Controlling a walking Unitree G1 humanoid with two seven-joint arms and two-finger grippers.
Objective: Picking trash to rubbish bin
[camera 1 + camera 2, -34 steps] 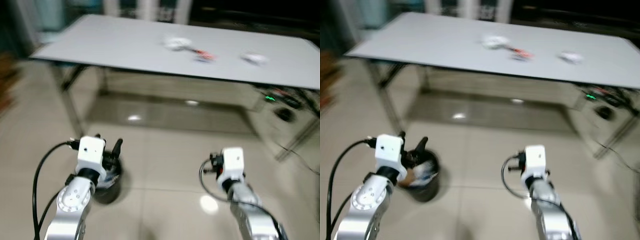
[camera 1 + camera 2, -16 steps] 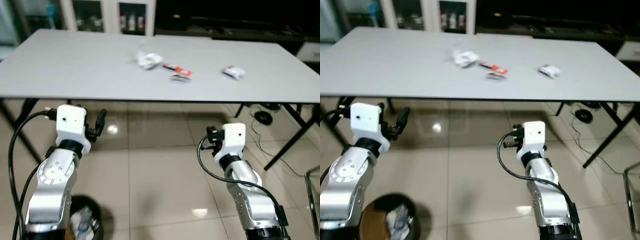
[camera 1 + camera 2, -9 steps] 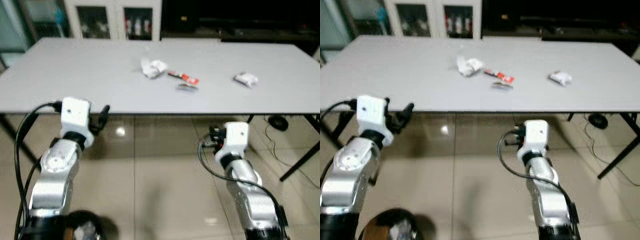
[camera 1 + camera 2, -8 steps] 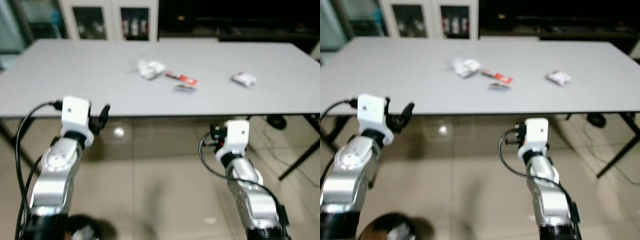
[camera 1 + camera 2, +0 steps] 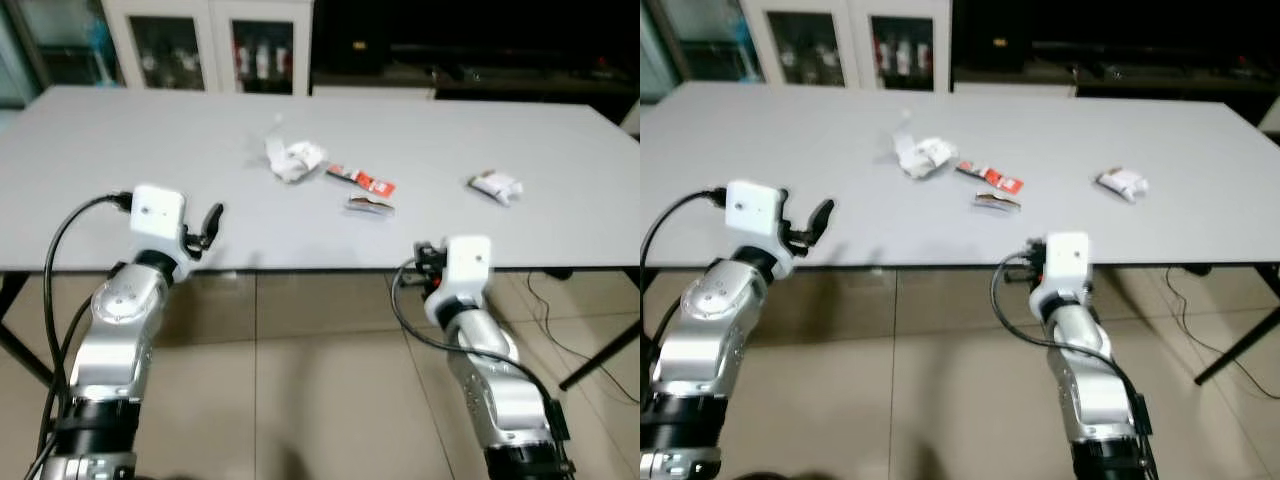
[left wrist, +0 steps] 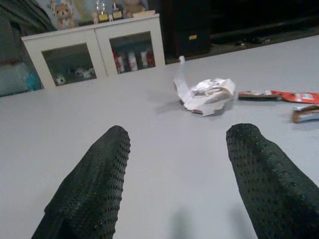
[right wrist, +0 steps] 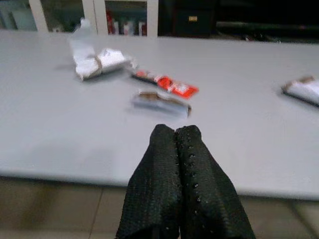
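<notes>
Crumpled white paper trash [image 5: 293, 158] sits mid-way back on the big grey table [image 5: 120, 150], straight ahead of the left gripper [image 6: 174, 169] with its fingers spread wide, so that arm's closer than the right gripper [image 7: 175, 164], pinched shut at the near edge.

A grey table [image 5: 120, 150] stands on glossy tiled floor [image 5: 300, 400] before white glass-door cabinets [image 5: 210, 50].
</notes>
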